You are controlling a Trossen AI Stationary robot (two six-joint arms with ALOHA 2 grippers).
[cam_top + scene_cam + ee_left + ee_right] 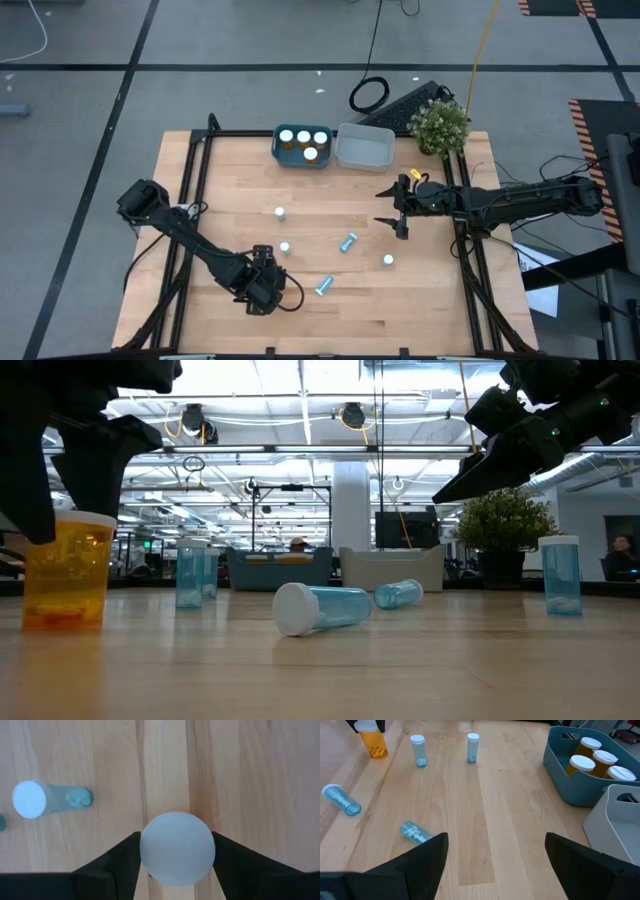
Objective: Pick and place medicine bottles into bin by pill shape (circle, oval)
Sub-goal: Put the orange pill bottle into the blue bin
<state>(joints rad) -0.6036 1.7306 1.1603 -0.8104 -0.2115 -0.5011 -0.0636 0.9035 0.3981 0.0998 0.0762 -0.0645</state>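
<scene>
Your left gripper [176,865] sits near the tabletop's front edge, left of centre, fingers [117,862] set either side of an upright orange bottle [66,570] w/ a wide white cap [177,848] — both fingers look to touch the cap, but a firm clamp can't be confirmed. Just beside it, toward the front-centre, a pale-blue bottle [324,286] lies on its side.

Your right gripper [392,206] hangs over the tabletop's right half, jaws spread wide, holding nothing. Below and around it: one blue bottle [388,260] upright toward the right edge, another [348,241] lying tipped near the centre, two more upright left of centre [279,212] [284,246].

At the back edge, the blue-grey bin [277,150] holds four white-capped orange bottles [303,137]; the pale grey bin [364,162] touches it on the right — no bottles seen inside. A potted plant [439,125] stands at the back-right corner.
</scene>
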